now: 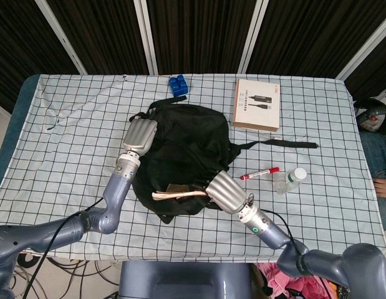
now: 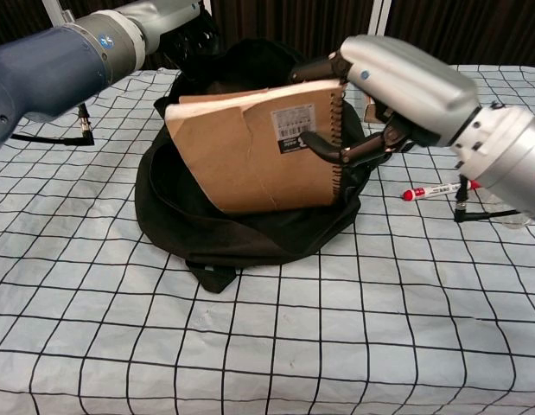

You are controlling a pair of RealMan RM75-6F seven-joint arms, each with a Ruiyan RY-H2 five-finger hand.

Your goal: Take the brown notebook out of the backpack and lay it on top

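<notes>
Gripping the brown notebook (image 2: 263,147) upright above the backpack (image 2: 250,229), the right hand (image 2: 397,86) clasps its spiral edge

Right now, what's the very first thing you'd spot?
The brown notebook, held up on edge over the open black backpack by the right hand. Behind it, the left hand rests on the backpack's left side.

Marker (image 1: 259,173) and bottle (image 1: 289,180) crowd backpack's (image 1: 193,134) right.
</notes>
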